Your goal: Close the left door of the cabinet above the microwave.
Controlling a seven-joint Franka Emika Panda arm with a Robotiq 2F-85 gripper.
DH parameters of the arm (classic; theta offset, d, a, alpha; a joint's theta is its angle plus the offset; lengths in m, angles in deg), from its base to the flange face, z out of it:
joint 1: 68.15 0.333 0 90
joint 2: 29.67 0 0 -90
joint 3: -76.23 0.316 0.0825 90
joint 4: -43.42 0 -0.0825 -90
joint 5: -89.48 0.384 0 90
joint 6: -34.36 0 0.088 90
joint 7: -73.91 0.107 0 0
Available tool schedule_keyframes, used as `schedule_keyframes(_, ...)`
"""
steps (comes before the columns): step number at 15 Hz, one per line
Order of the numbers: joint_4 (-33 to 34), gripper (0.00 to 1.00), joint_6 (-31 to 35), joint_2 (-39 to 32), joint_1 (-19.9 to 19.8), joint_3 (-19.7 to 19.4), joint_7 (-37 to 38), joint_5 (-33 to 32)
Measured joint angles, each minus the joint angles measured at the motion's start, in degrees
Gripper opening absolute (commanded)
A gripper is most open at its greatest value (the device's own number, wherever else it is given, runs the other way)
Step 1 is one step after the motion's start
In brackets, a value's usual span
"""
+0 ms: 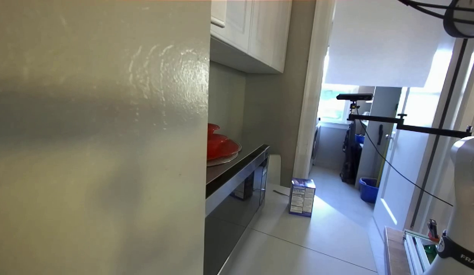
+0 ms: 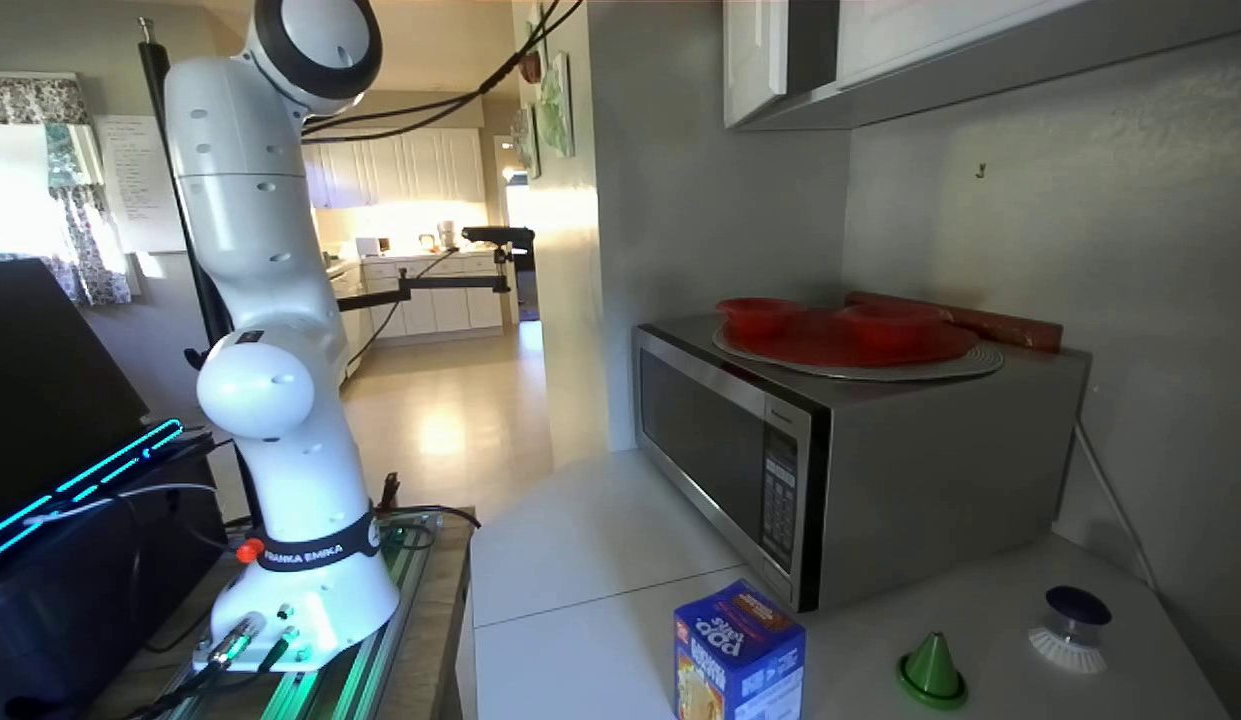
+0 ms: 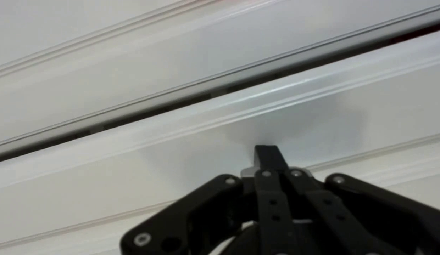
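Grey wall (image 2: 720, 220), white countertop (image 2: 550, 540) as background; jaws out of frame in both exterior views, so heights there are guessed. Task thing: left door (image 2: 755, 60) of white cabinet (image 2: 910, 35), ajar in an exterior view; wrist view has a white face (image 3: 191, 152) right ahead of the jaws, probably that door. Gripper (image 3: 266, 156) has jaws pressed together, nothing between; touching that face or just short of it, can't tell. Risks, left to right in wrist view: dark gap (image 3: 163, 108) slants past the jaw tips, starting at their left; an off-square push could skid on the smooth face, no handle showing, and hook the gap edge. At the jaws, too short a push leaves the door ajar, too hard bangs it. Right of the jaws, a red sliver (image 3: 418, 34) in the gap; if something juts out, door may jam, can't tell what. Around: shiny panel (image 1: 99, 152) hides the left of an exterior view, its spot relative to the jaws unclear. Then arm (image 2: 270, 390), cables (image 2: 485, 88) that could drag; blue box (image 2: 735, 655), microwave (image 2: 860, 465), red dishes (image 2: 885, 328), green cone (image 2: 932, 668), brush (image 2: 1070, 628), all presumably below the jaws, likely not in the door's way.
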Motion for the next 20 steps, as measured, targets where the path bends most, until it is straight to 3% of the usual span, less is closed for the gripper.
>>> schedule_keyframes(5,3.4,0.0,0.1,-2.9,0.8,-0.3,0.0,-0.4)
schedule_keyframes(9,1.0,0.0,0.8,-0.6,1.0,0.7,-0.7,1.2)
schedule_keyframes(15,-16.1,0.0,0.5,9.9,1.4,-0.4,-2.6,13.9)
schedule_keyframes(20,-31.6,0.0,-0.4,16.6,2.7,-2.7,-2.6,20.7)
